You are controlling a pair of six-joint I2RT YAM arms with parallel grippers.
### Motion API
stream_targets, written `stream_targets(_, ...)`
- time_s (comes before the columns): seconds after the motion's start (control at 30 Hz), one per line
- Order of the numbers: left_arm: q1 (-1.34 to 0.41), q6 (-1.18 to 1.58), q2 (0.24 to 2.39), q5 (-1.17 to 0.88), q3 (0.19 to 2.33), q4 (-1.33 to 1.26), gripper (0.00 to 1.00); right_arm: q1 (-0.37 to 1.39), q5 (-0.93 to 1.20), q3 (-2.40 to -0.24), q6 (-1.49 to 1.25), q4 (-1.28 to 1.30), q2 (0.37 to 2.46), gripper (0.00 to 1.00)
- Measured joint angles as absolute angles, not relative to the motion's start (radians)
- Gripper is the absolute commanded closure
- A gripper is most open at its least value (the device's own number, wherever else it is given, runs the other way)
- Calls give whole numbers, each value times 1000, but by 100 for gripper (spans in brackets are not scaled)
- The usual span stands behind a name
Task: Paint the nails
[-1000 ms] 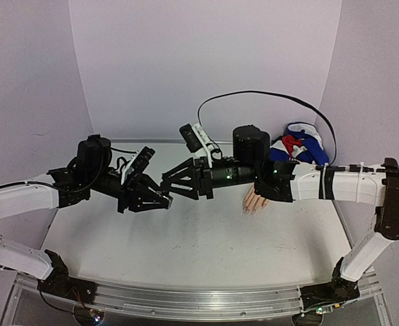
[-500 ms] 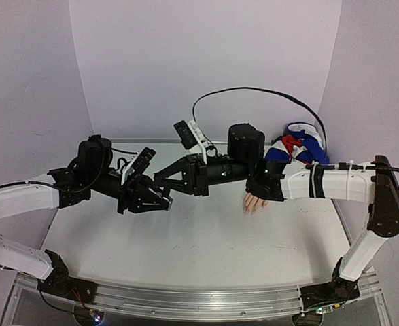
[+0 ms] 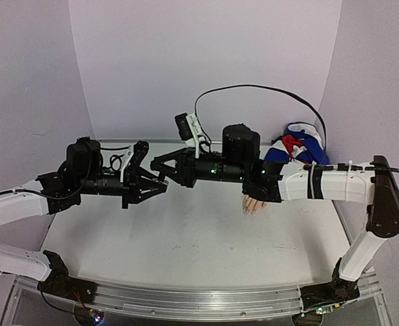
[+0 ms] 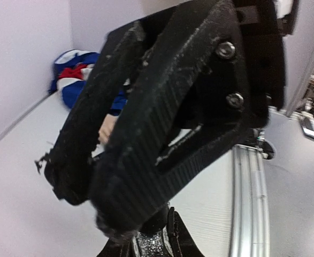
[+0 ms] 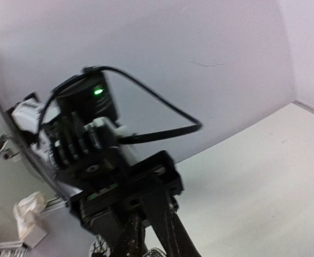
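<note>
Left claw: the left gripper [image 3: 160, 183] reaches rightward above the middle of the table [image 3: 185, 251], left of centre; in the left wrist view its two fingers press against either side of a small glittery object [image 4: 147, 243], only partly in view at the bottom edge
Right claw: the right gripper [image 3: 155, 163] stretches leftward and meets the left one tip to tip, just above and behind it; its ribbed black fingers [image 4: 162, 123] fill the left wrist view, and whether they are apart or together cannot be told
Nails: the nails [image 3: 249, 211] sit at the fingertips of the mannequin hand [image 3: 255, 204], too small to make out one by one
Hand's place: it lies on the table's right half, partly under the right forearm, fingertips toward the near edge
Sleeve: the blue, white and red sleeve [image 3: 298, 144] runs back toward the far right corner
Nails against claws: well apart from both, off to the right of where the two tips meet
Right wrist view: the left arm's wrist with a green light [image 5: 98, 91] fills the frame; the hand is out of sight there
</note>
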State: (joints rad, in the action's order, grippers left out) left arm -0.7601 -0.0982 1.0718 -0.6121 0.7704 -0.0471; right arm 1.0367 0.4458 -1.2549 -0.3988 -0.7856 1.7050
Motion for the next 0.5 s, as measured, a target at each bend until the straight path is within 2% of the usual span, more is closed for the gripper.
stream_targets(0.1, -766, -125, 1045, -453, 747, -41, 100, 1101, 148, -1298, -432, -733, 1735, 100)
stream_targets(0.2, -760, -140, 1020, -329, 725, -26, 100, 1187, -210, -1459, -492, -585, 1826, 100)
stream_targets(0.37, -762, -163, 1003, -276, 723, -6, 100, 1254, -472, -1550, -542, -514, 1882, 100)
stream_targets(0.4, -765, -165, 1003, -276, 723, -6, 100, 1259, -493, -1550, -544, -512, 1882, 94)
stream_targets(0.5, -767, -171, 1003, -284, 723, -8, 100, 1264, -501, -1520, -520, -543, 1869, 55)
